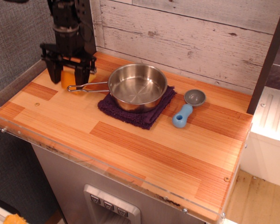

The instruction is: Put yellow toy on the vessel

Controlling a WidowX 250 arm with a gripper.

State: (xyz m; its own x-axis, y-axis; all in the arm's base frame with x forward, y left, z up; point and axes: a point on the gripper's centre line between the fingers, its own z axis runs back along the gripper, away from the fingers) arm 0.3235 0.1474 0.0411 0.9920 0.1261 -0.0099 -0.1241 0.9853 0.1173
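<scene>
The black gripper is sitting at about 10 o'clock on the wooden counter, fingers straddling the yellow toy. The vessel is resting on a purple cloth near centre, wire handle pointing to 9 o'clock. A blue-handled scoop is lying at 3 o'clock.

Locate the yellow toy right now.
The yellow toy sits at the counter's far left, between the claw's open fingers, just behind the end of the saucepan's wire handle.
</scene>
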